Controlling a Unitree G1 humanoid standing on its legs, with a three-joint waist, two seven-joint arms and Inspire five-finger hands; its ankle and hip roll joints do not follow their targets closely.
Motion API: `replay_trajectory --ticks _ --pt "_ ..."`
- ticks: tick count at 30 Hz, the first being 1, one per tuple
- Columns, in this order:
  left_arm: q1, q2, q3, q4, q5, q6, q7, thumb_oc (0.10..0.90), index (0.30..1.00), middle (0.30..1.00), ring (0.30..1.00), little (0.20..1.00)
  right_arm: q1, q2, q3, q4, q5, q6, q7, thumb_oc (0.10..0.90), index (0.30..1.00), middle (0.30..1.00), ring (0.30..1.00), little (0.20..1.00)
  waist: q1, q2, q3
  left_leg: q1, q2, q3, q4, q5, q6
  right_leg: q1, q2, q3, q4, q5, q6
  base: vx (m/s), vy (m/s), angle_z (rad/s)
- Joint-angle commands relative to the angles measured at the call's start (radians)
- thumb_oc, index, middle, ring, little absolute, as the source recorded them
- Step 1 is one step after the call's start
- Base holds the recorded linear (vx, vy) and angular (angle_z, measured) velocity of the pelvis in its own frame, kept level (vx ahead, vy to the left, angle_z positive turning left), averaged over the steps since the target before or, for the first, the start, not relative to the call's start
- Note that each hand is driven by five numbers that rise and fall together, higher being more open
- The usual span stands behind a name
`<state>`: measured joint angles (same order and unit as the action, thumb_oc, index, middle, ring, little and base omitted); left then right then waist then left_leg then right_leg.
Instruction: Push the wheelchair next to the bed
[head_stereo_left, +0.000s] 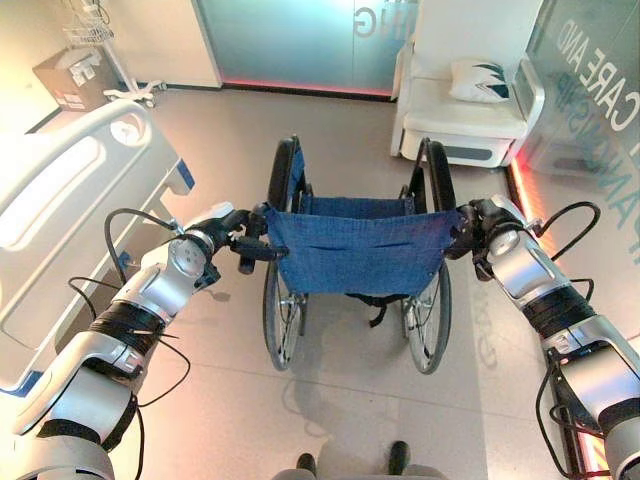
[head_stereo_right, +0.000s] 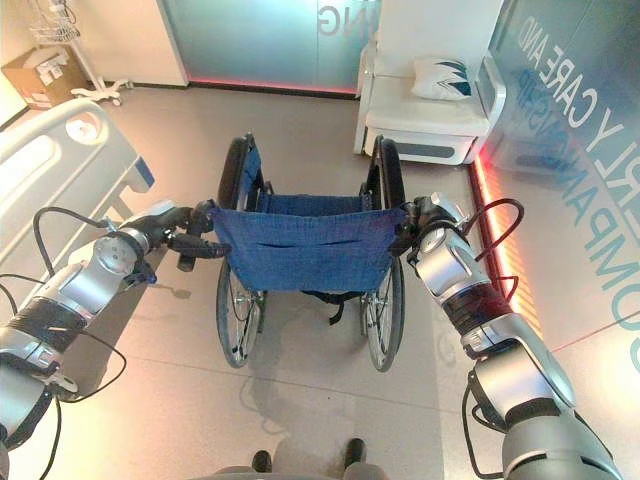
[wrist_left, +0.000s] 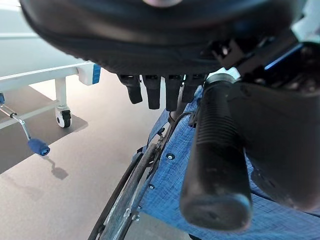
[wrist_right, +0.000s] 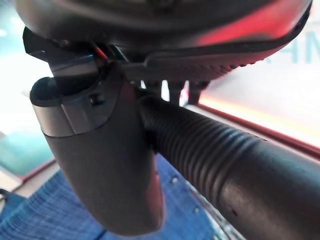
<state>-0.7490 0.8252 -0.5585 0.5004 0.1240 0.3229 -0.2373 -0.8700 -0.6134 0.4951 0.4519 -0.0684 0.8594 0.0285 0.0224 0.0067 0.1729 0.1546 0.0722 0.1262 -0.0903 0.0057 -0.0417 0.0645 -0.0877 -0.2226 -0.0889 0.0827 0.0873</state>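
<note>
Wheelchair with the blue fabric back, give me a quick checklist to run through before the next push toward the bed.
1. Left hand around the black ribbed left push grip: not yet, thumb beside it, fingers still open.
2. Right hand around the black ribbed right push grip: not yet.
3. Blue-backed wheelchair squarely between both arms: ok.
4. White hospital bed on the robot's left, apart from the wheelchair: ok.
5. Grey floor toward the bed free of obstacles: ok.
6. Wheel brakes released: cannot tell.

Silver-grey jointed arms, black ribbed wrist bands, dark left hand, dark right hand
</note>
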Motion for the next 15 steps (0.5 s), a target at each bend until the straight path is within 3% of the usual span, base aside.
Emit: replay_trajectory --ticks 1,7,11,15 --pt "-0.195 0.074 -0.04 0.171 0.122 0.036 0.023 0.8 0.9 0.9 0.9 0.9 -0.118 -0.161 0.045 0.144 -0.129 0.104 0.11 0.8 0.9 0.9 0.9 0.9 -0.027 -0.03 -0.029 -0.044 -0.068 0.013 0.003 -0.005 0.027 0.041 0.019 0.031 0.017 -0.039 0.008 0.0 0.0 0.0" --pt "-0.268 0.033 -0.081 0.258 0.092 0.004 0.094 0.8 0.9 0.9 0.9 0.9 -0.226 -0.157 0.144 0.223 -0.134 0.117 0.323 0.8 0.9 0.9 0.9 0.9 -0.032 -0.042 -0.042 -0.04 -0.07 0.023 0.003 -0.007 0.026 0.039 0.018 0.036 0.017 -0.036 0.01 0.0 0.011 -0.05" --pt "-0.319 -0.021 -0.123 0.351 0.1 -0.009 0.096 0.8 0.9 0.9 0.9 0.9 -0.266 -0.104 0.187 0.37 -0.139 0.089 0.453 0.8 0.9 0.9 0.9 0.9 -0.031 -0.048 -0.057 -0.037 -0.069 0.028 0.003 -0.007 0.028 0.04 0.018 0.039 0.018 -0.036 0.008 0.01 0.003 -0.03" --pt "-0.349 -0.054 -0.155 0.39 0.115 -0.008 0.074 0.8 0.9 0.9 0.9 0.9 -0.281 -0.062 0.204 0.479 -0.101 0.059 0.471 0.8 0.9 0.9 0.9 0.9 -0.026 -0.051 -0.059 -0.035 -0.068 0.025 0.003 -0.008 0.029 0.041 0.019 0.038 0.02 -0.038 0.006 0.0 -0.006 -0.01"
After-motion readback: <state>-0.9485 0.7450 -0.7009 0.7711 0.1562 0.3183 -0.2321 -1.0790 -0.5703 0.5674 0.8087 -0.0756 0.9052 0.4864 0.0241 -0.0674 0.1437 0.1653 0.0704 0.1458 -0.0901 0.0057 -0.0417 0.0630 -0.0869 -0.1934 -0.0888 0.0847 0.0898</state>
